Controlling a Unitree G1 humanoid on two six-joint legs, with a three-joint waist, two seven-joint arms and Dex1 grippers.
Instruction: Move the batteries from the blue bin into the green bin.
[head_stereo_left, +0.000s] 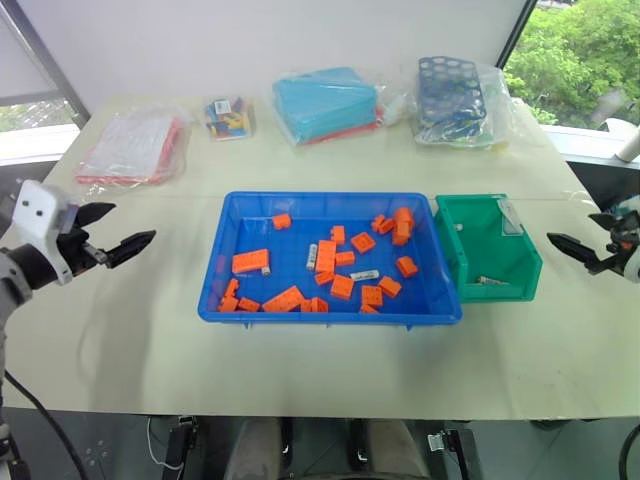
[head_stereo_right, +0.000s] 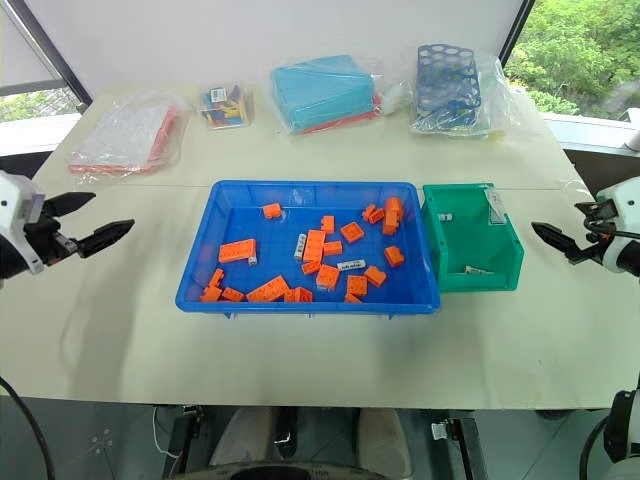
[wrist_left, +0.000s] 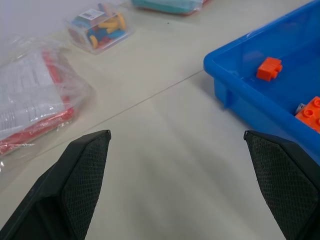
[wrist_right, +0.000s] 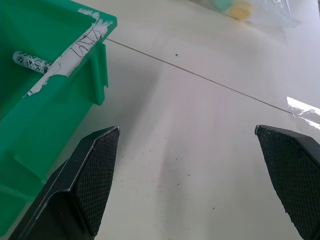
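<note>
The blue bin (head_stereo_left: 330, 318) sits mid-table with many orange blocks (head_stereo_left: 250, 262) in it. Three batteries lie among them, one (head_stereo_left: 311, 256) near the middle, one (head_stereo_left: 364, 275) to its right and one partly hidden under the large orange block at the left. The green bin (head_stereo_left: 528, 262) stands against the blue bin's right side. It holds one battery (head_stereo_left: 490, 281) near its front and another (wrist_right: 31, 62) by the white label. My left gripper (head_stereo_left: 130, 225) hovers open over bare table left of the blue bin. My right gripper (head_stereo_left: 572, 230) hovers open to the right of the green bin. Neither holds anything.
Along the far edge lie a red-and-white packet in plastic (head_stereo_left: 132, 148), a small clear box of coloured pieces (head_stereo_left: 230, 117), a wrapped light-blue flat box (head_stereo_left: 325, 103) and a bagged blue rack with holes (head_stereo_left: 455, 100). Bare table lies on both sides of the bins and in front.
</note>
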